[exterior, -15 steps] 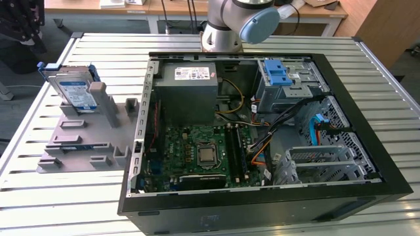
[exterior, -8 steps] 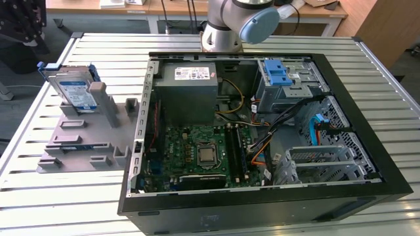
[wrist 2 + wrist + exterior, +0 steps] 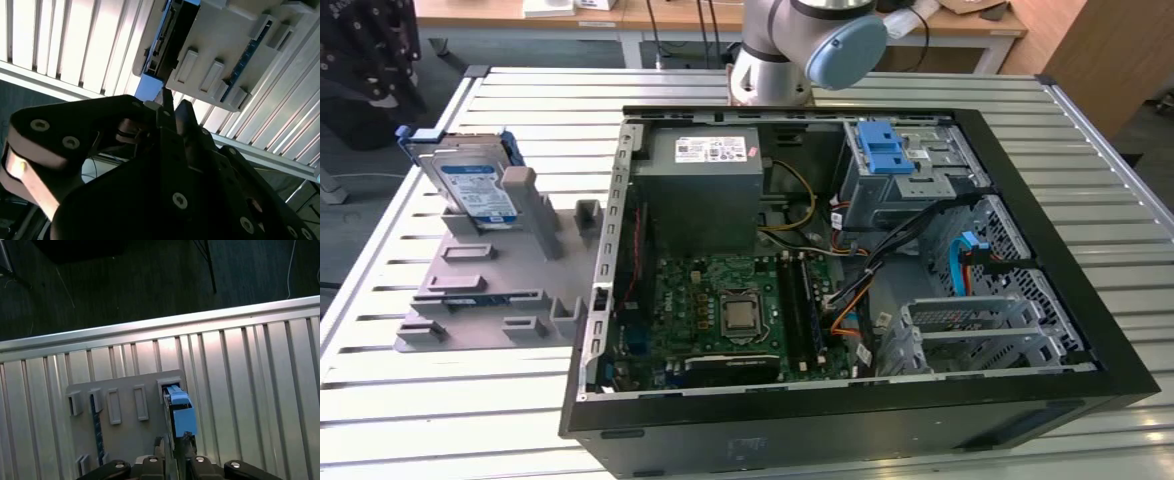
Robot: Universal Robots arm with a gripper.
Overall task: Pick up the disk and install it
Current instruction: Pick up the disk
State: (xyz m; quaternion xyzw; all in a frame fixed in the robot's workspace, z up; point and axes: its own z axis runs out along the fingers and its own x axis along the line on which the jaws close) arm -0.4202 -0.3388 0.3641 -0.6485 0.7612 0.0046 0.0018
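Note:
The disk (image 3: 470,185), silver with a white and blue label and a blue frame, stands on edge in a slot of the grey holder (image 3: 480,290) on the exterior view's left. In the first wrist view its blue top edge (image 3: 181,415) shows just beyond my gripper (image 3: 178,439), which hangs a little above it and apart from it. The second wrist view has the disk's dark side (image 3: 167,40) in the grey holder (image 3: 235,30), past my gripper (image 3: 175,107). The fingers stand close together, shut, with nothing between them.
An open black computer case (image 3: 1067,250) lies on the slatted metal table (image 3: 400,420), with a grey power supply (image 3: 707,175), a motherboard (image 3: 734,300) and a drive cage with a blue latch (image 3: 891,158). The arm's base (image 3: 781,60) stands behind the case.

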